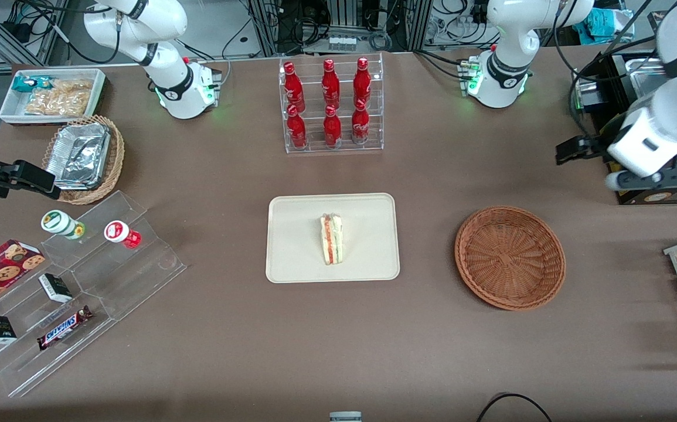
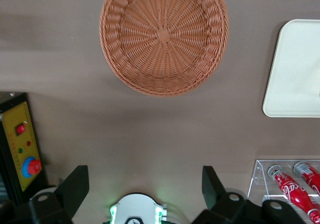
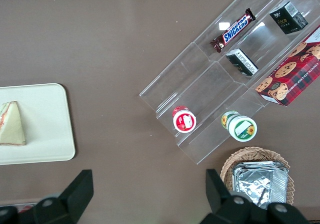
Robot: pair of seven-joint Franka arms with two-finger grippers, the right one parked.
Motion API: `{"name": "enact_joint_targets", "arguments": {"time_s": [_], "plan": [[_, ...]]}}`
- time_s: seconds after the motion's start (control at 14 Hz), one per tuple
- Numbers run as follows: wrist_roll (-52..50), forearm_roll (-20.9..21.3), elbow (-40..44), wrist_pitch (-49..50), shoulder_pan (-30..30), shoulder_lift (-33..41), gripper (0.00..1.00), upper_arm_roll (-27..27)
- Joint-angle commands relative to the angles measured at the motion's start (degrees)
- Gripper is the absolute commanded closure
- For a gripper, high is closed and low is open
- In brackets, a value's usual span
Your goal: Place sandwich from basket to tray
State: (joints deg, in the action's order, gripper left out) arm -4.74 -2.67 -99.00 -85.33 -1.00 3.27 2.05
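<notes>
One sandwich is lying at the middle of the tray, centre of the front frame. Right of it, the basket is sitting bare, while the gripper is hovering at right edge, fingers apart, gripping nothing.

Brown tabletop, cable-strewn equipment racks

The sandwich is white bread with red-orange and green stripes along its cut edge, lying on the plain cream tray. The basket is reddish-brown woven wicker, its weave radiating from the centre. The gripper has black fingers, spread wide, above the brown table. The bottles are red.
</notes>
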Motion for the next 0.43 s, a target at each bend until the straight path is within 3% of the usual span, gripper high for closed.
{"name": "enact_joint_targets", "arguments": {"time_s": [0.0,0.14,0.36], "plan": [[1.22,1.78,1.79,-0.62,-2.43,0.77,0.0,-1.79],[1.22,4.51,1.97,-3.6,-2.43,0.86,0.0,-1.79],[0.96,4.08,1.97,-4.15,-2.34,1.04,0.0,-1.88]]}}
